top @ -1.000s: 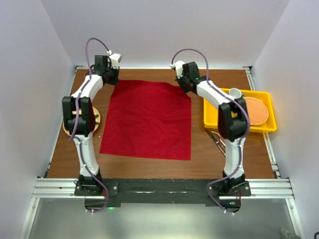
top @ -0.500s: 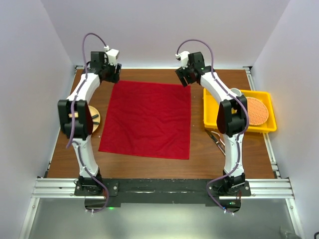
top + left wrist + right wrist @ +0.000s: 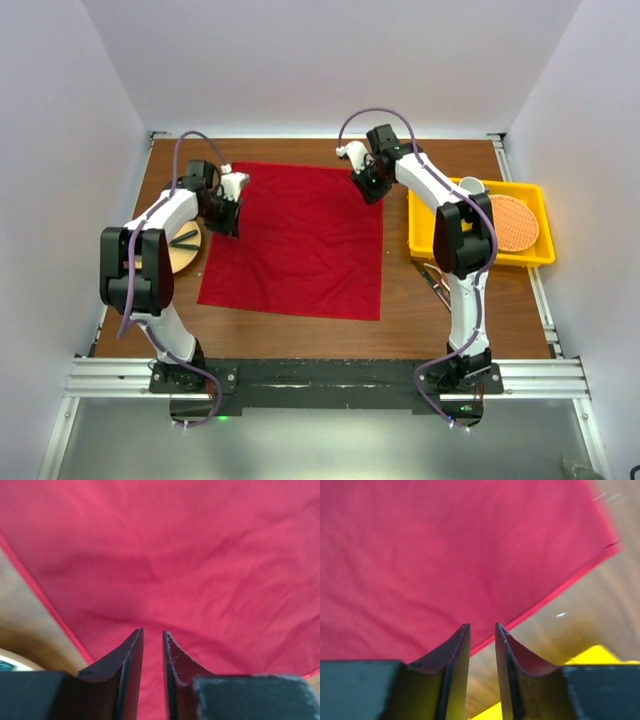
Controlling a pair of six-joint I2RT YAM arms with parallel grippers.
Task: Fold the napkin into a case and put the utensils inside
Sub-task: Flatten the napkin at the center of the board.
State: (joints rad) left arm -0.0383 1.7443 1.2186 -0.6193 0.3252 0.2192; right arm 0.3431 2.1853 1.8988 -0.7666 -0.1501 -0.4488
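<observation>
Red napkin [image 3: 295, 240] lies flat beside the yellow tray [image 3: 515, 261]. Left gripper [image 3: 152, 632] at its edge far from the tray, right gripper [image 3: 482, 627] nearest it, both narrow-jawed, empty; mismatched pinches could skew the fold.

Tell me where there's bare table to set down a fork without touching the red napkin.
Widest free patch: the wood strip between the napkin and the metal rail at the near edge. A thinner strip runs behind the napkin's far edge. Crowded: the right side, where the yellow tray and utensils sit.
</observation>
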